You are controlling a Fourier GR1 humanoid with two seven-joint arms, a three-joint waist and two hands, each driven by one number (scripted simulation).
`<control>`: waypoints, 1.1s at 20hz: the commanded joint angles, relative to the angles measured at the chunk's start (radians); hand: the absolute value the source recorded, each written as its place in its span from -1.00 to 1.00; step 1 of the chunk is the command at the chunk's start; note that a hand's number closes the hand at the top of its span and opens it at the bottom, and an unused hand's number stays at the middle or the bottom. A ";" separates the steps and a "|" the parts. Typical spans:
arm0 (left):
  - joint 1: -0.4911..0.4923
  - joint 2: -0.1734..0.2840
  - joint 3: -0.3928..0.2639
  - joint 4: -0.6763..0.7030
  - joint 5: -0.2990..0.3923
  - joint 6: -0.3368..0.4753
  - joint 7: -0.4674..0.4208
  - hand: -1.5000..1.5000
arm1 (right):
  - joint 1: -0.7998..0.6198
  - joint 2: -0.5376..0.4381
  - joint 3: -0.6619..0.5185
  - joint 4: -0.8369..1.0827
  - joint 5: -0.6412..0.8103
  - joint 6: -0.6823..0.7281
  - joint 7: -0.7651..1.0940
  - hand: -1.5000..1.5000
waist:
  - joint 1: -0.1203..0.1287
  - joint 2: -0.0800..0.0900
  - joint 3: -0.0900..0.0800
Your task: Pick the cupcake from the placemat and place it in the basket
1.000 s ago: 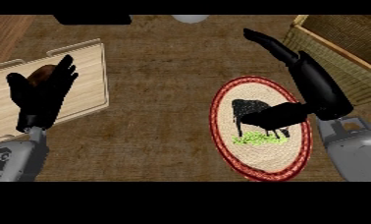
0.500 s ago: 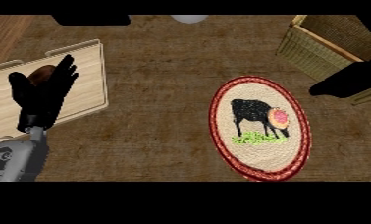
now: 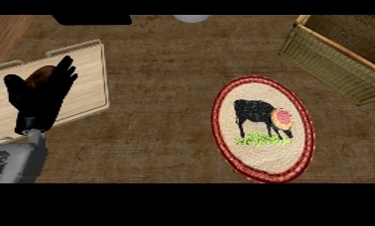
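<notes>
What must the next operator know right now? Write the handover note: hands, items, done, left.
Left hand: open, resting at the view's left over the light wooden cutting board.
Right hand: out of view.
Small pink-topped cupcake: on the oval red-rimmed cow-print placemat, untouched.
Woven wicker basket: upper right, nothing seen inside its visible part.
Done: nothing.
Left: grasp the cupcake, carry it to the basket, release.

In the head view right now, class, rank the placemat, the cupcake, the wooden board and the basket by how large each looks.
1. Placemat, fully shown.
2. Wooden board, partly covered by the left hand; close to the placemat, so this order is unsure.
3. Basket, cut off at the view's edge, so unsure too.
4. Cupcake, clearly smallest.
</notes>
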 commanded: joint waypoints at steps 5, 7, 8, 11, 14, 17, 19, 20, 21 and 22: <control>-0.026 -0.028 0.011 0.017 -0.029 0.006 0.004 0.00 | 0.258 -0.029 -0.207 -0.178 -0.176 0.030 0.007 -1.00 | -0.011 0.001 0.001; 0.020 -0.006 0.034 -0.004 -0.022 -0.013 -0.014 0.00 | 0.302 0.020 -0.253 -0.209 -0.099 -0.011 -0.059 -1.00 | -0.004 0.001 0.002; 0.045 -0.006 0.030 -0.010 -0.019 -0.030 -0.024 0.00 | 0.360 0.030 -0.300 -0.205 -0.103 0.009 -0.108 -1.00 | -0.007 0.001 0.002; 0.017 0.002 0.033 -0.087 -0.017 -0.027 0.065 0.00 | 0.420 0.039 -0.368 -0.242 -0.119 0.060 -0.129 -1.00 | 0.000 0.001 0.002; -0.026 -0.015 0.030 -0.042 -0.026 -0.023 0.077 0.00 | 0.544 0.210 -0.275 -0.310 0.136 -0.006 -0.270 -1.00 | 0.003 0.004 0.002; -0.053 -0.045 0.030 0.056 -0.053 -0.019 -0.009 0.00 | 0.608 0.301 -0.243 -0.269 0.329 -0.064 -0.467 -1.00 | 0.001 0.008 0.003; -0.051 -0.025 0.053 0.018 -0.026 -0.048 0.027 0.00 | 0.540 0.319 -0.198 -0.145 0.415 -0.108 -0.524 -1.00 | 0.014 0.008 0.002; -0.026 -0.069 0.004 -0.041 -0.084 0.017 0.037 0.00 | 0.575 0.330 -0.203 -0.140 0.435 -0.121 -0.568 -1.00 | 0.013 0.006 0.002; -0.032 -0.015 0.057 -0.018 -0.036 -0.047 0.042 0.00 | 0.562 0.378 -0.153 -0.162 0.475 -0.177 -0.541 -1.00 | 0.014 0.006 0.002; 0.020 -0.044 0.027 -0.029 -0.067 -0.030 0.004 0.00 | 0.583 0.413 -0.123 -0.144 0.524 -0.220 -0.581 -1.00 | 0.017 0.006 0.002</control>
